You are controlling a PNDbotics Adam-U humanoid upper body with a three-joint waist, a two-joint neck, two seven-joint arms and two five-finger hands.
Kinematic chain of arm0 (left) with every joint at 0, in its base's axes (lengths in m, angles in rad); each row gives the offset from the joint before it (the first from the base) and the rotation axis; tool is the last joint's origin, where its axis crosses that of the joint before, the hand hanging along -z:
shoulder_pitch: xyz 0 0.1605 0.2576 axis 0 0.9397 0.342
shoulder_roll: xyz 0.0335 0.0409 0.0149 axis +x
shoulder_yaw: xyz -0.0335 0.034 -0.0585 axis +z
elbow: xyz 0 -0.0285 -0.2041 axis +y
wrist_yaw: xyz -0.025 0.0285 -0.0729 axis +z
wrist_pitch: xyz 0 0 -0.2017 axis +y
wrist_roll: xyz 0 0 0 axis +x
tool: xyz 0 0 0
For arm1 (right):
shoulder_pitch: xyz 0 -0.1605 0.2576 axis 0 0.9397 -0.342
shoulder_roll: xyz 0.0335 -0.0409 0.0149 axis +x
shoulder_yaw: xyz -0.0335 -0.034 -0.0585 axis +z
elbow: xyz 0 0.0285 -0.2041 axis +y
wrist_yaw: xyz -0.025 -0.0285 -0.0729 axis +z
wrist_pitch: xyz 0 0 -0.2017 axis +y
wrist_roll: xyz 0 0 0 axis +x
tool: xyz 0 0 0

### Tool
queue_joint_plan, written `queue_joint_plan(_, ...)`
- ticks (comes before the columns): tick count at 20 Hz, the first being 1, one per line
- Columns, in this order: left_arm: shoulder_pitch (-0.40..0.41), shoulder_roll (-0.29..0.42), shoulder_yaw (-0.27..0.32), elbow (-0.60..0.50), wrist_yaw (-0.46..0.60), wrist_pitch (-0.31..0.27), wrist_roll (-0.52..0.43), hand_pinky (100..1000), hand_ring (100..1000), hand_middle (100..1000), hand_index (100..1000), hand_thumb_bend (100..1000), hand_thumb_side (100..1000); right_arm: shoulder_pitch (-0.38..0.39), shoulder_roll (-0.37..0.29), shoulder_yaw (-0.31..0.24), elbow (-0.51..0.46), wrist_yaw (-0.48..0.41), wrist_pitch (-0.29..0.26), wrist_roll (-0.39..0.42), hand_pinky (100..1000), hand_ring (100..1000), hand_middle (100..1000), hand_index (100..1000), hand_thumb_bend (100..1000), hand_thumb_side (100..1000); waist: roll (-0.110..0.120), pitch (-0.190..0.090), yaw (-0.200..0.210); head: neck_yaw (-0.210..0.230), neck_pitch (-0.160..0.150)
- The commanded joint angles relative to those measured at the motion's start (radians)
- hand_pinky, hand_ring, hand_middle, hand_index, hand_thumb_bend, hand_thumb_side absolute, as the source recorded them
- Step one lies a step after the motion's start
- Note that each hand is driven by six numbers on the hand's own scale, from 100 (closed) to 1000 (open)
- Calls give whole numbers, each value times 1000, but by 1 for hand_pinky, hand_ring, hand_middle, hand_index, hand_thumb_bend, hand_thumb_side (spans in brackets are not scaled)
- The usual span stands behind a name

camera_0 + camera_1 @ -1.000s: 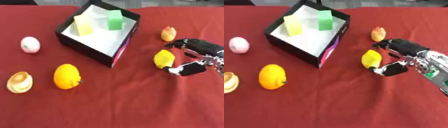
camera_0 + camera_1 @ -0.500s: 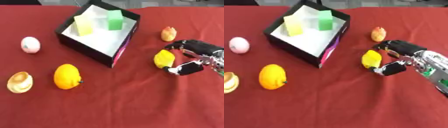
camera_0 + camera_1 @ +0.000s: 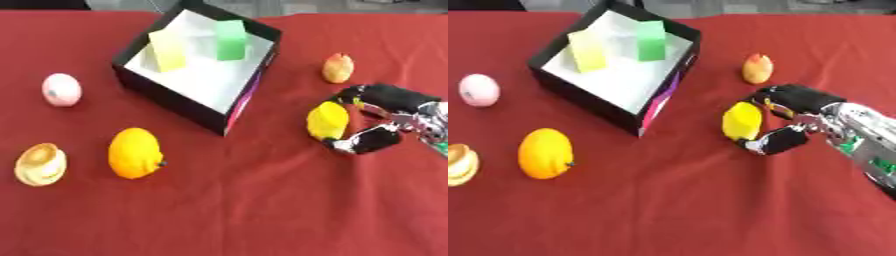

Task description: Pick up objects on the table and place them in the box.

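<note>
A black box (image 3: 175, 102) with a white inside stands at the back centre and holds a yellow block (image 3: 167, 50) and a green block (image 3: 231, 40). A yellow lemon (image 3: 742, 120) lies on the red cloth to the right of the box. My right hand (image 3: 798, 102) reaches in from the right. Its fingers curl over the lemon's far side and its thumb (image 3: 776, 141) presses the near side. The lemon rests on the cloth. My left hand shows in neither view.
On the red table (image 3: 262, 210) lie a small orange-yellow fruit (image 3: 338, 68) behind the hand, a pink-white ball (image 3: 61, 89) at far left, an orange (image 3: 134, 152) front left of the box, and a tan shell-like thing (image 3: 39, 163) at the left edge.
The right hand has stayed at the lemon, its fingers and thumb drawn slightly closer round it. The lemon and the other things have not moved.
</note>
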Motion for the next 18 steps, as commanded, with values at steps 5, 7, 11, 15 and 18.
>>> queue_joint_plan(5, -12, 27, 0, -11, 3, -1, -8, 705, 774, 741, 771, 282, 616, -15, -17, -17, -12, -29, -4, -9, 890, 800, 635, 815, 453, 562, 1, -11, 0, -3, -7)
queue_joint_plan(7, -12, 28, 0, -11, 3, -1, -8, 705, 774, 741, 772, 282, 616, -10, -26, -25, -41, -56, 0, -23, 885, 789, 619, 802, 454, 535, 0, -12, -1, -1, -7)
queue_joint_plan(11, -12, 29, 0, -11, 1, 0, -11, 706, 773, 741, 772, 280, 617, 2, -43, -40, -105, -107, 14, -40, 866, 754, 598, 787, 457, 495, -2, -15, -2, 1, -8)
queue_joint_plan(15, -11, 30, -1, -11, 0, 1, -13, 706, 773, 741, 772, 279, 618, 9, -54, -54, -144, -152, 34, -38, 832, 717, 590, 775, 434, 473, -3, -17, -3, 2, -9)
queue_joint_plan(18, -11, 30, -1, -11, -1, 1, -14, 706, 773, 741, 772, 279, 618, 13, -60, -70, -158, -183, 50, -43, 822, 703, 579, 767, 357, 443, -3, -18, -4, 4, -11)
